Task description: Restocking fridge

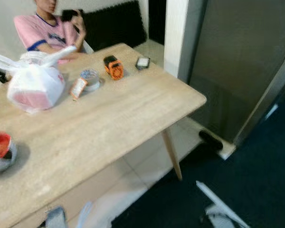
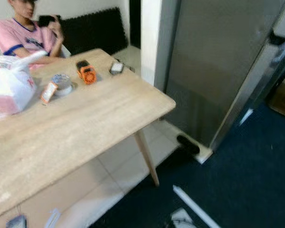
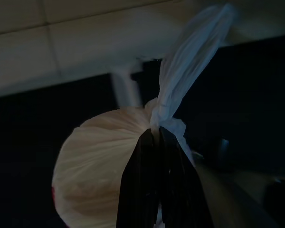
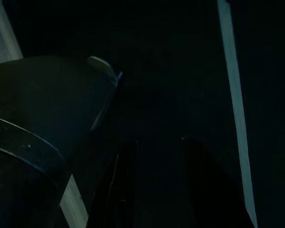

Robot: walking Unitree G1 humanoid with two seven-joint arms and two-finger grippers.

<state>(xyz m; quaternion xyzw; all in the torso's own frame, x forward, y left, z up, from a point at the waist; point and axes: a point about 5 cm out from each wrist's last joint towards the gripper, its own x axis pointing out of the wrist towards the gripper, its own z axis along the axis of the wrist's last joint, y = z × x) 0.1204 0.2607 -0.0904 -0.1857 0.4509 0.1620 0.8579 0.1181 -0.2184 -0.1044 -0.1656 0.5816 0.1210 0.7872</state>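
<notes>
In the dim left wrist view my left gripper (image 3: 156,137) is shut on the knotted neck of a white plastic bag (image 3: 99,166), which hangs round and full under the fingers over the floor. A strip of that bag's handle (image 1: 85,211) shows at the bottom edge of the left eye view, beside the table. The tall grey fridge (image 1: 237,66) stands ahead on the right, its front closed. In the very dark right wrist view the right gripper (image 4: 156,185) hangs low over dark floor with its two fingers apart and nothing between them.
A wooden table (image 1: 133,118) fills the left, carrying another white and pink bag (image 1: 35,85), a tape roll (image 1: 90,76), an orange object (image 1: 114,67), a phone (image 1: 142,62) and a red-topped wrapped item (image 1: 1,151). A person in a pink shirt (image 1: 42,31) sits behind it. A white pillar (image 1: 178,33) flanks the fridge.
</notes>
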